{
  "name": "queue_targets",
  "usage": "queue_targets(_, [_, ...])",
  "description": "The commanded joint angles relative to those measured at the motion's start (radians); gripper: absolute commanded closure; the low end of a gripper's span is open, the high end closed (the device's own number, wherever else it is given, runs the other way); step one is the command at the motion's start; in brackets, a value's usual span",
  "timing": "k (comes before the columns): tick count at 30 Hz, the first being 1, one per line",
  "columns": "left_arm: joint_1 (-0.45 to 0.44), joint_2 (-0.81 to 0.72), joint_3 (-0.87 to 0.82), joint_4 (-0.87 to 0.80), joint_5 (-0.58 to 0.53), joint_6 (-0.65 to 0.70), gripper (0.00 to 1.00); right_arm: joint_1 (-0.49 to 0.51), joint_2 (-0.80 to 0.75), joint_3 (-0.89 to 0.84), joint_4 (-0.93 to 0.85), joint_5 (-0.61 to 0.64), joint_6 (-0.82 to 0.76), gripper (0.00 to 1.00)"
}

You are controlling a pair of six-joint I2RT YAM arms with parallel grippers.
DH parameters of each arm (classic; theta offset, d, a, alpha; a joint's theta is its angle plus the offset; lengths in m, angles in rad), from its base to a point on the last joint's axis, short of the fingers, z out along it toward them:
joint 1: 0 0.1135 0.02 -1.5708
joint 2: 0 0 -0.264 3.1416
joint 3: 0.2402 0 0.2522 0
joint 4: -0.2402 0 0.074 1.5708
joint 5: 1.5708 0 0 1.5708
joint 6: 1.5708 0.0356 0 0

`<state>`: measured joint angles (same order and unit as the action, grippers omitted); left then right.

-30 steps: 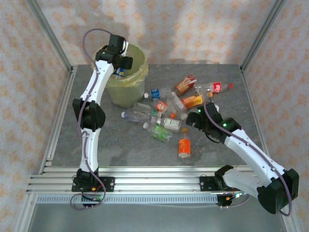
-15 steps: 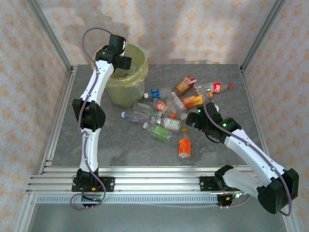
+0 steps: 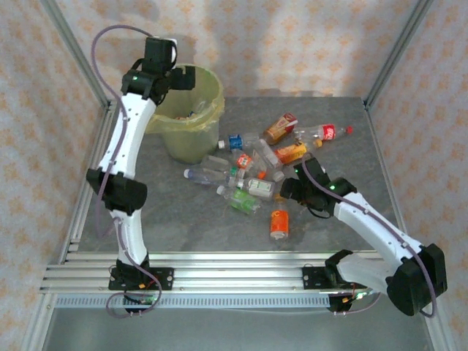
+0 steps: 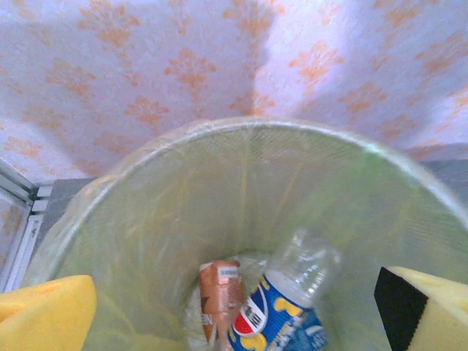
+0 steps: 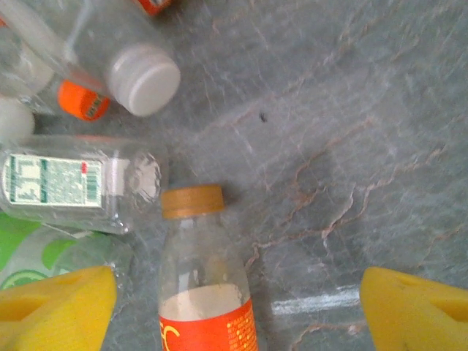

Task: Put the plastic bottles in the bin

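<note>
Table [image 3: 183, 227]: grey marbled top, walled on 3 sides w/ patterned panels.
L arm [image 3: 121, 146]: white, reaches up to far-left corner, wrist over the bin.
R arm [image 3: 373, 230]: white, stretched low across the table's right half toward the bottle pile.
Bin [image 3: 191, 139]: round, yellow-green bag liner, stands far left on the table, just left of the pile.
Bottle pile [image 3: 252, 172]: loose cluster at table centre, all lying flat, several touching.
Outliers: red-label bottle [image 3: 325, 133] & brown bottle [image 3: 280, 128] at the far edge of the pile; orange-wrapped bottle [image 3: 278, 223] alone nearer the front.
In bin: blue/yellow-label bottle [image 4: 281, 314] w/ clear top, leaning beside a brown-label bottle [image 4: 219, 296], both at the bottom.
L gripper [image 4: 234, 311]: above the bin mouth, yellow pads [image 4: 44, 311] spread wide at the view's lower corners, nothing btwn them, holds nothing.
R gripper [image 5: 238, 314]: low over the table at the pile's right edge, pads [image 5: 51, 307] wide apart; orange-label bottle [image 5: 201, 292] lies btwn them, gap each side, not gripped.
Beside it: clear bottle w/ white/green label [image 5: 73, 183] lying just left, close to the tan cap [image 5: 191, 200], contact unclear; green-label bottle [image 5: 51, 256] below that, by the left pad.
Caps: white cap [image 5: 144, 79] & small orange cap [image 5: 82, 100] farther up, close together.
</note>
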<state>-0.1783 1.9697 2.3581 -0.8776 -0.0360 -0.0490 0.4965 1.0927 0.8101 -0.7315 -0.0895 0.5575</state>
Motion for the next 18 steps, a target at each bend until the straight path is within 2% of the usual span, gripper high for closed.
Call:
queue_targets(1, [-0.016, -0.128, -0.111, 0.076, 0.039, -0.100, 0.00, -0.001, 0.022, -0.045, 0.022, -0.069, 0.024, 0.16])
queue_targets(9, [-0.052, -0.447, -0.478, 0.224, 0.084, -0.258, 0.00, 0.000, 0.038, -0.143, 0.109, -0.198, 0.050, 0.23])
queue_targets(13, [-0.058, -0.608, -0.687, 0.319, 0.111, -0.356, 0.00, 0.012, 0.027, -0.157, 0.110, -0.217, 0.050, 0.23])
queue_targets(18, [-0.059, -0.778, -0.901, 0.402, 0.102, -0.464, 0.00, 0.071, 0.031, -0.160, 0.129, -0.208, 0.071, 0.21])
